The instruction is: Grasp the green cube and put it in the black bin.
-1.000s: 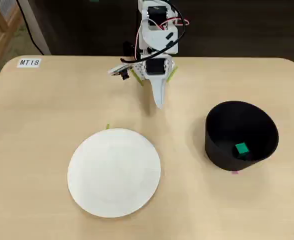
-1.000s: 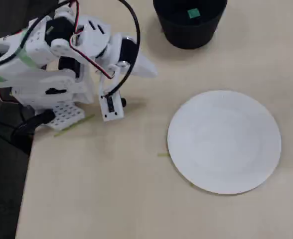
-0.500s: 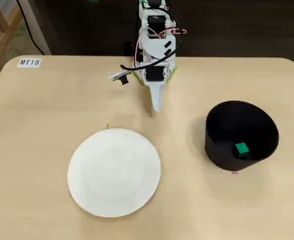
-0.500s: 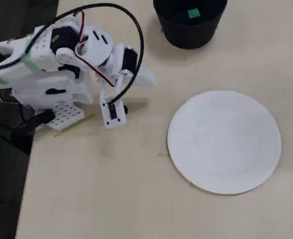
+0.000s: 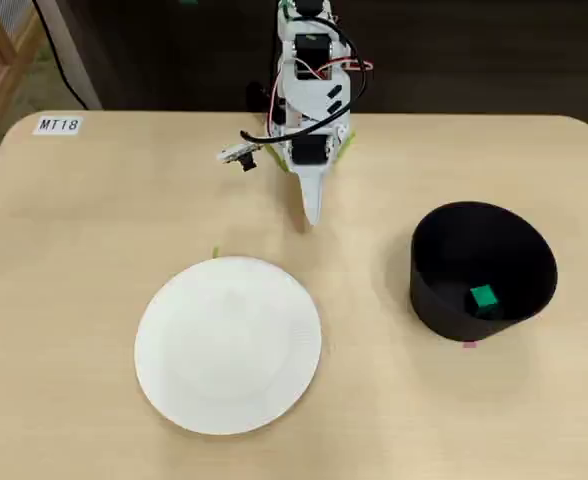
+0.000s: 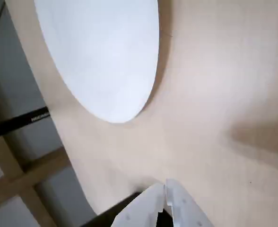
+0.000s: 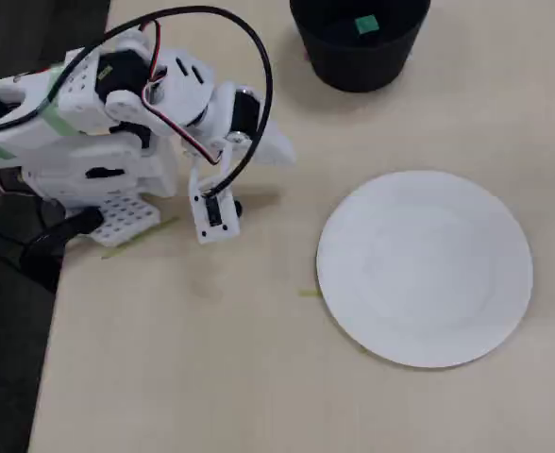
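Note:
The green cube point(image 5: 483, 298) lies inside the black bin point(image 5: 429, 262) at the right of a fixed view; it also shows in the bin point(image 7: 358, 58) at the top of the other fixed view, as a green cube point(image 7: 365, 25). My white gripper point(image 5: 311, 212) is folded back near the arm's base, pointing down at the table, shut and empty. In the wrist view the two fingertips point(image 6: 166, 196) meet at the bottom edge, with nothing between them. The gripper point(image 7: 279, 148) is well apart from the bin.
A white plate point(image 5: 229, 343) lies in front of the arm, left of the bin; it shows in the wrist view point(image 6: 101, 52) and the other fixed view point(image 7: 425, 266). A label reading MT18 point(image 5: 57, 125) is at the table's far left corner. The table edge point(image 6: 70, 156) runs left of the gripper.

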